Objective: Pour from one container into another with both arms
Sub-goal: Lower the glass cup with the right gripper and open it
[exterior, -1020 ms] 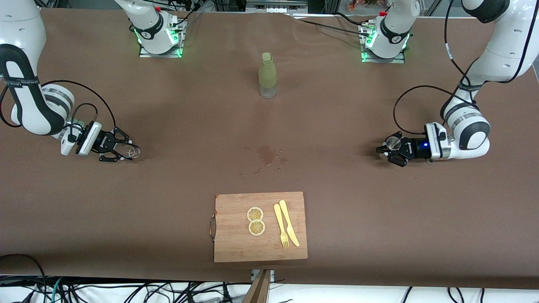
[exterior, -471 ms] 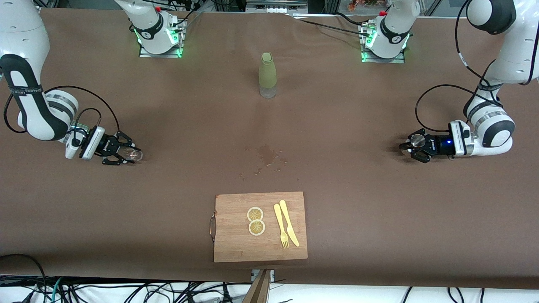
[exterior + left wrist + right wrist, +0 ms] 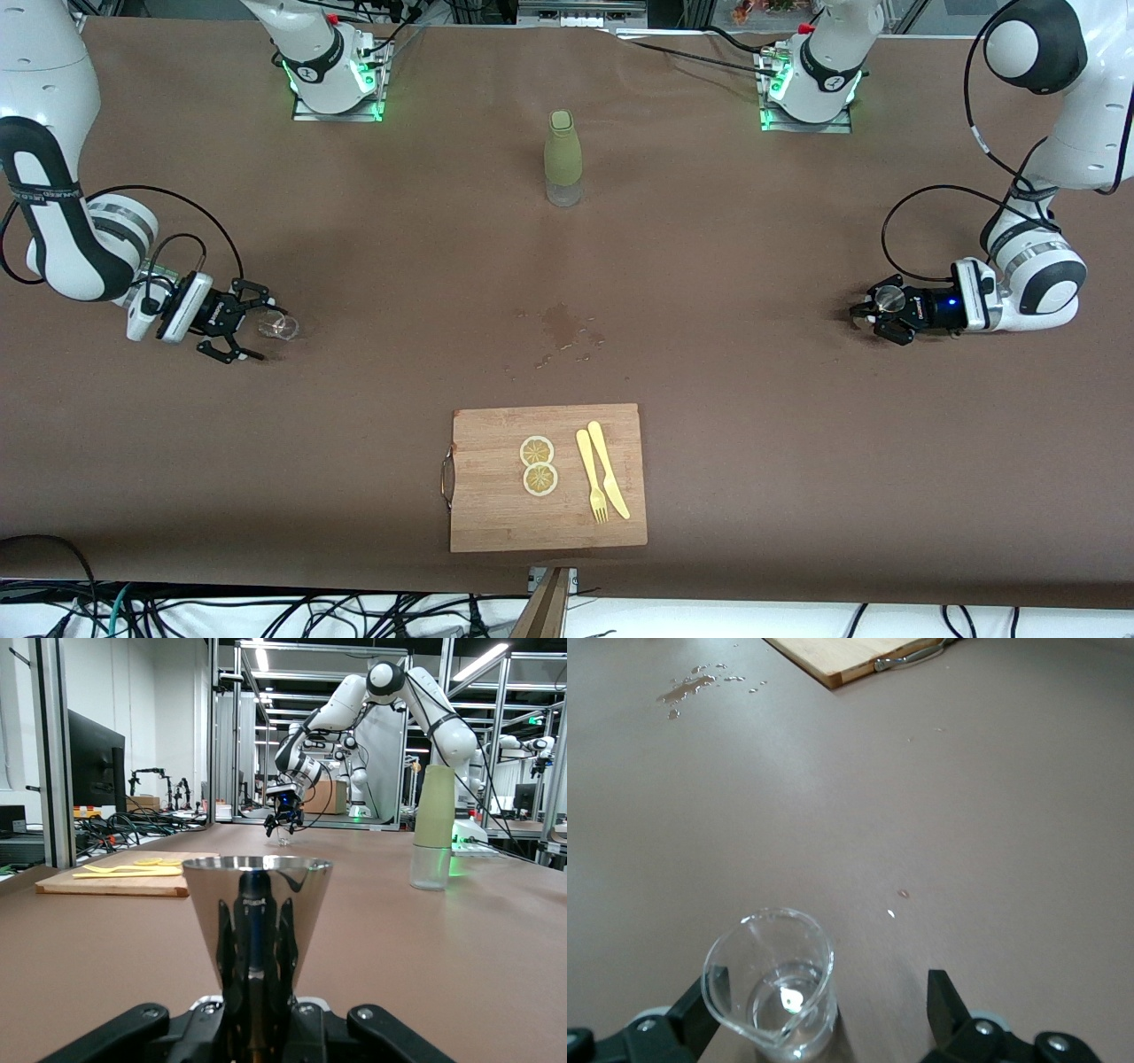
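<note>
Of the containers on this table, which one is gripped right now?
The metal cup, clamped in the left gripper. The glass beaker stands free between the right gripper's open fingers; the bottle stands alone.

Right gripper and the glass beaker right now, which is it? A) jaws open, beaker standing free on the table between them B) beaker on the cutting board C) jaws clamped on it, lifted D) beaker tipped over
A: in the right wrist view the right gripper has its jaws spread wide, and the glass beaker stands upright on the table between them, with a clear gap to one jaw.
</note>
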Controlling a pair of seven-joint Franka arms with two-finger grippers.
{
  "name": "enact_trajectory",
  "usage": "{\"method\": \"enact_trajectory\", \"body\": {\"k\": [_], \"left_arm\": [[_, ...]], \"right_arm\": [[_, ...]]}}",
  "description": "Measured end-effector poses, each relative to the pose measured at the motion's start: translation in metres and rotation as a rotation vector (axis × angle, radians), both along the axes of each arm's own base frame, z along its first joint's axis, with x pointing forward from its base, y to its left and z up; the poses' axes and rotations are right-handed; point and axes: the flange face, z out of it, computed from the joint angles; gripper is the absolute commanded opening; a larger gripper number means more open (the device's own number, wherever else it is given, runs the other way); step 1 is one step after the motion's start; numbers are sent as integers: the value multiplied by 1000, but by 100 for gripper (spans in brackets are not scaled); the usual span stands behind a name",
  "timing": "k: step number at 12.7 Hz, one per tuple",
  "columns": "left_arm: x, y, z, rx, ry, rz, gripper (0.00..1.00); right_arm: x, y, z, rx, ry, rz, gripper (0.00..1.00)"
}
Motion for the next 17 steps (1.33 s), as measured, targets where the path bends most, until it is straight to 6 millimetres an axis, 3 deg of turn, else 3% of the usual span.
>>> {"method": "enact_trajectory", "body": {"k": [3, 7, 12, 15, 16, 17], "left_arm": [[1, 9, -4, 7, -31, 2, 0], [1, 10, -11, 5, -41, 1, 0], [-2, 8, -27, -7, -30, -3, 0], [-3, 7, -30, -19, -26, -7, 0], [-3, 7, -30, -20, -26, -7, 21], [-3, 6, -30, -21, -26, -7, 56]], "right_arm": [[-7, -29, 6, -58, 9, 19, 100], [-7, -52, 54, -135, 84, 36, 100], [-1, -49, 122, -208, 275, -104, 100], [9, -21, 168, -306, 389, -201, 100], [13, -4, 186, -351, 424, -239, 100], [17, 15, 204, -398, 455, -282, 100]]}}
